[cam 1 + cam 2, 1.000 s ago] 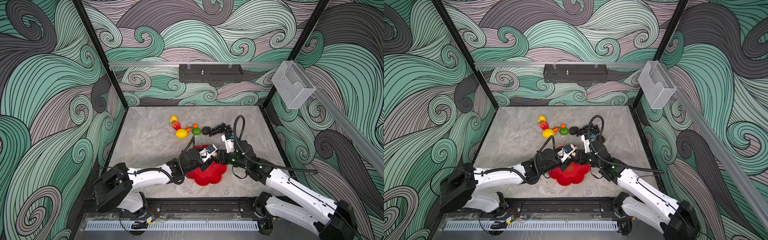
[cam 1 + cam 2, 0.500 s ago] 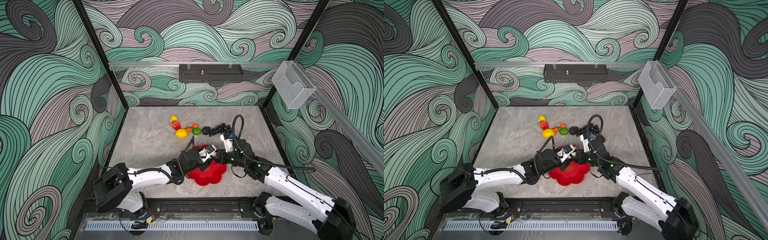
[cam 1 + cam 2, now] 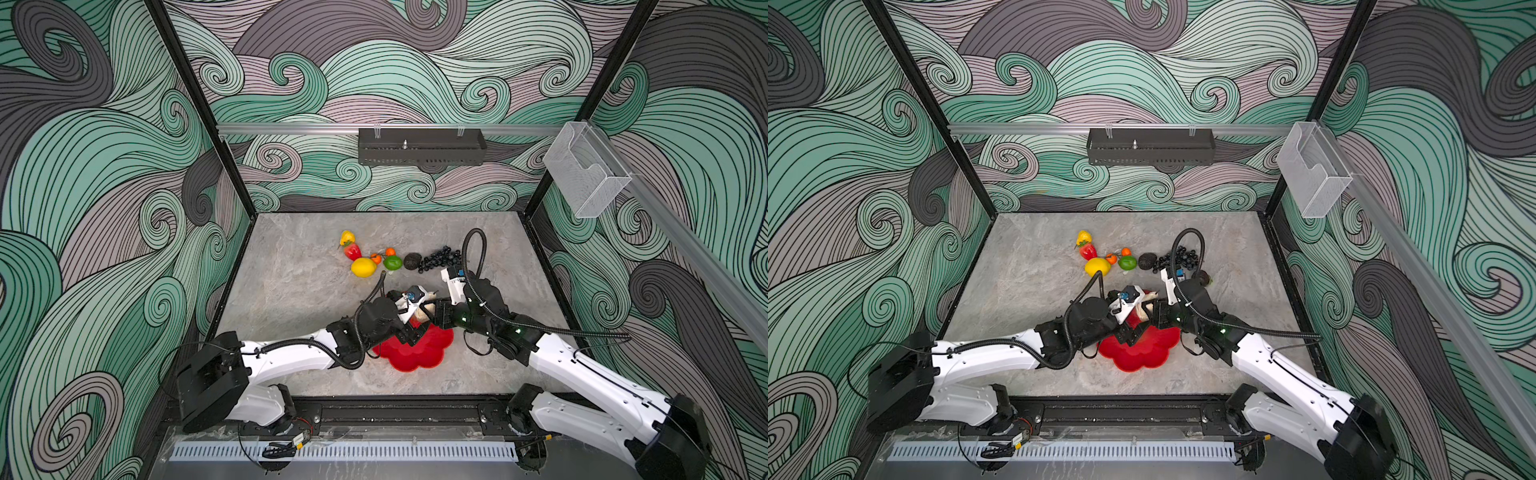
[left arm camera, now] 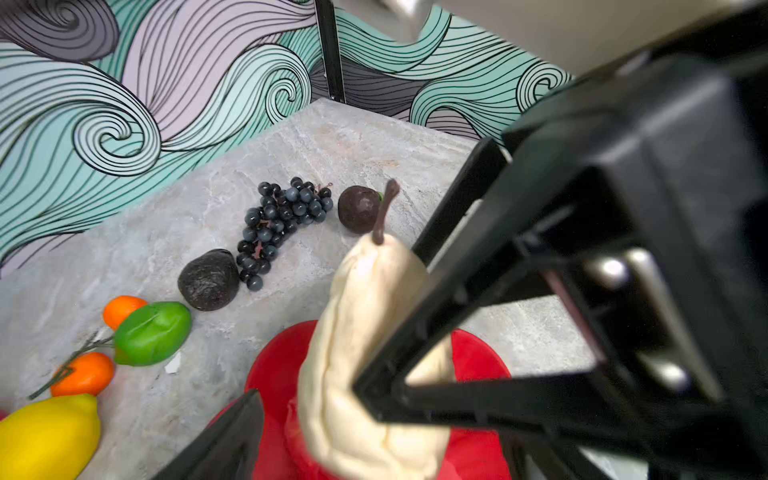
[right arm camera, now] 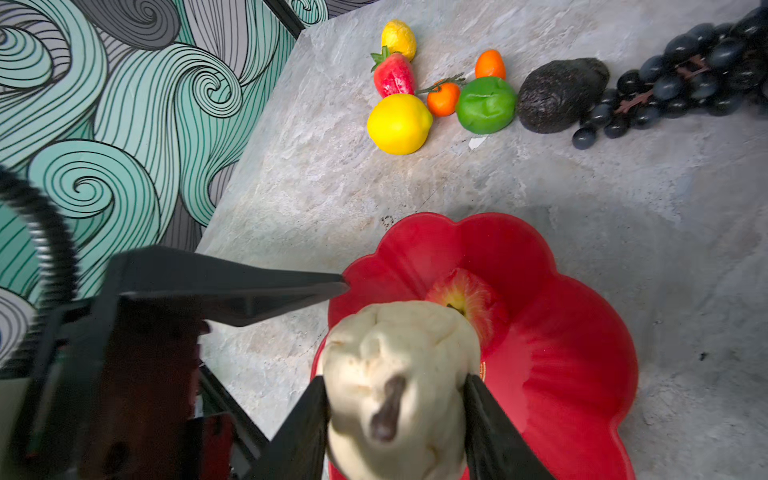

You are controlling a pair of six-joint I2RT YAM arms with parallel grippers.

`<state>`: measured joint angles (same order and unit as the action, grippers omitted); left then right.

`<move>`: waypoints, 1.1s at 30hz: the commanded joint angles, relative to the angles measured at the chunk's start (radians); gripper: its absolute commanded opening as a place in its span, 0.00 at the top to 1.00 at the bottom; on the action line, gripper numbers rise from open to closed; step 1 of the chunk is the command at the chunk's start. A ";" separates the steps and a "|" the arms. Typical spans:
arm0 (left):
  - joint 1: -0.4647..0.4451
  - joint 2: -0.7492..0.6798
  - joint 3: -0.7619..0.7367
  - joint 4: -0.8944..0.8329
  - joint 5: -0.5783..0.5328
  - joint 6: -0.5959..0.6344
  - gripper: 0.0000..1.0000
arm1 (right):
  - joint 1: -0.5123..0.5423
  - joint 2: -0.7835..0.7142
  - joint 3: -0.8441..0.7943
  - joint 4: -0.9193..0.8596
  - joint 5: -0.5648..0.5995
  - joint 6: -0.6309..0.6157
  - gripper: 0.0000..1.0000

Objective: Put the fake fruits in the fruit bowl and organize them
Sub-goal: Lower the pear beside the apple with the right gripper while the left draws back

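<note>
the right hand was clenched on the pale beige plastic pear, one finger on each flank. it held the pear over the glossy red scalloped fruit bowl, probably to set it beside the red-and-yellow fake apple lying in the dish. whether the pear's base touched the bowl could not be told. the left hand stood spread wide beside the pear, grasping nothing, seemingly leaving the fruit to its partner. the yellow lemon, green lime and dark grape bunch lay in a row on the grey stone-look surface, apart from the bowl and not yet collected.
</note>
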<state>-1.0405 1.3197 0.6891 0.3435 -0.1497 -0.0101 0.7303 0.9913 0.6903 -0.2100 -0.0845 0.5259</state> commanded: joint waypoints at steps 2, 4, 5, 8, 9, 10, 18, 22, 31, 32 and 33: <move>0.003 -0.128 -0.071 -0.023 -0.080 -0.099 0.09 | 0.044 0.001 0.005 -0.007 0.139 -0.088 0.71; 0.015 -0.193 -0.115 -0.030 -0.093 -0.128 0.09 | 0.073 0.005 -0.008 0.000 0.184 -0.108 0.71; 0.022 -0.230 -0.137 -0.036 -0.109 -0.142 0.09 | 0.089 0.010 -0.015 0.005 0.206 -0.117 0.71; 0.053 -0.336 -0.192 -0.076 -0.158 -0.189 0.09 | 0.127 0.034 -0.038 0.015 0.258 -0.125 0.71; 0.070 -0.371 -0.211 -0.093 -0.173 -0.204 0.09 | 0.136 0.043 -0.046 0.019 0.268 -0.124 0.71; 0.084 -0.402 -0.228 -0.104 -0.186 -0.220 0.09 | 0.144 0.049 -0.053 0.021 0.277 -0.125 0.71; 0.295 -0.575 -0.400 -0.027 -0.016 -0.374 0.07 | 0.240 0.126 -0.083 0.039 0.333 -0.102 0.72; 0.300 -0.564 -0.400 -0.023 -0.005 -0.373 0.07 | 0.285 0.146 -0.067 0.044 0.351 -0.095 0.72; 0.324 -0.598 -0.437 0.003 0.002 -0.398 0.07 | 0.376 0.230 -0.049 0.093 0.373 -0.093 0.71; 0.327 -0.600 -0.439 0.003 0.002 -0.400 0.07 | 0.386 0.247 -0.037 0.100 0.376 -0.098 0.71; 0.329 -0.600 -0.441 0.004 0.004 -0.401 0.07 | 0.396 0.267 -0.023 0.104 0.380 -0.106 0.71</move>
<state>-0.7223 0.7322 0.2569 0.3206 -0.1596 -0.3878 1.1015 1.2243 0.6182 -0.1532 0.2638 0.4263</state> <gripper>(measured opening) 0.932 0.448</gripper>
